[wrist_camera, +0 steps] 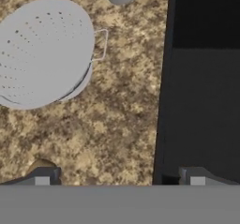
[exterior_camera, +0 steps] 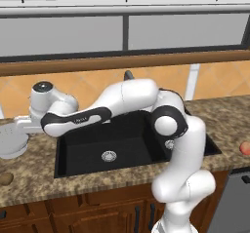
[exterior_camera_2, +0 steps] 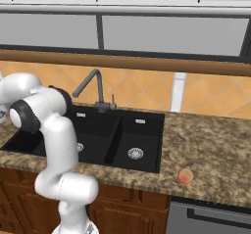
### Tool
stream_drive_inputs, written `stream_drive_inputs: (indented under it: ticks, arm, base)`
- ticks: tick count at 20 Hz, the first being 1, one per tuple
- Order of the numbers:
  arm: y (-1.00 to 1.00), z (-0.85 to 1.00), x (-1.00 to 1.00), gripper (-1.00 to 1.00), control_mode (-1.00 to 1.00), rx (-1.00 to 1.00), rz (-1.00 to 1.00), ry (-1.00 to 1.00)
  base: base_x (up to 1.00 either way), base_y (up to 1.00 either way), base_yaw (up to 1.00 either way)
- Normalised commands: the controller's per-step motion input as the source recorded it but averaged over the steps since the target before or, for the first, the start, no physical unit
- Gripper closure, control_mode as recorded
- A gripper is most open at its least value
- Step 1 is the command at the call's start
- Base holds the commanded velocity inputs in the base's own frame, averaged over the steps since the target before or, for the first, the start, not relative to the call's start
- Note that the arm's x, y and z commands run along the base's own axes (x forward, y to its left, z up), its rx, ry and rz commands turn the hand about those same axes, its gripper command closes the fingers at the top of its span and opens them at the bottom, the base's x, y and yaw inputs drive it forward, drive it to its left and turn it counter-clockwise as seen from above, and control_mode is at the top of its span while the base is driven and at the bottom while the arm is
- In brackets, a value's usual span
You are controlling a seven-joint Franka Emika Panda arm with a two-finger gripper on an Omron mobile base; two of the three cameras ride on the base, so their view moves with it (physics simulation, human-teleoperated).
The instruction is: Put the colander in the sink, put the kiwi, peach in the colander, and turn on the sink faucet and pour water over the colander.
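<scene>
1. The claw (wrist_camera: pixel 119 178) is standing spread wide, holding nothing, its two fingertips (wrist_camera: pixel 43 177) straddling the left rim of the sink (wrist_camera: pixel 201 92) above the speckled granite surface (wrist_camera: pixel 117 120).
2. The colander (wrist_camera: pixel 44 52) is sitting on the surface left of the sink, apart from the claw, a thin wire handle sticking out of its side.
3. The kiwi (exterior_camera: pixel 5 179) is lying on the surface near the front edge, just beside the colander.
4. The peach (exterior_camera_2: pixel 185 176) is resting on the surface right of the sink, well apart from the colander.
5. The sink faucet (exterior_camera_2: pixel 94 88) is standing behind the basins, its spout reaching over the large basin.
</scene>
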Motion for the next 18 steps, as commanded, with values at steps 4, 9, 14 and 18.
stream_drive_inputs:
  ticks: [4,9,14,18]
  arm:
    - [0.00,-0.06,0.10,-1.00,-1.00,0.00,0.00,0.00]
    - [0.00,-0.31,0.16,-1.00,-1.00,0.00,0.00,0.00]
    - [0.02,-0.11,0.26,-1.00,-1.00,0.00,0.00,0.00]
    - [0.01,-0.17,0.26,-1.00,-1.00,0.00,0.00,0.00]
  base:
    - [0.00,0.00,0.00]
    - [0.00,0.00,0.00]
    - [0.00,0.00,0.00]
    - [0.00,0.00,0.00]
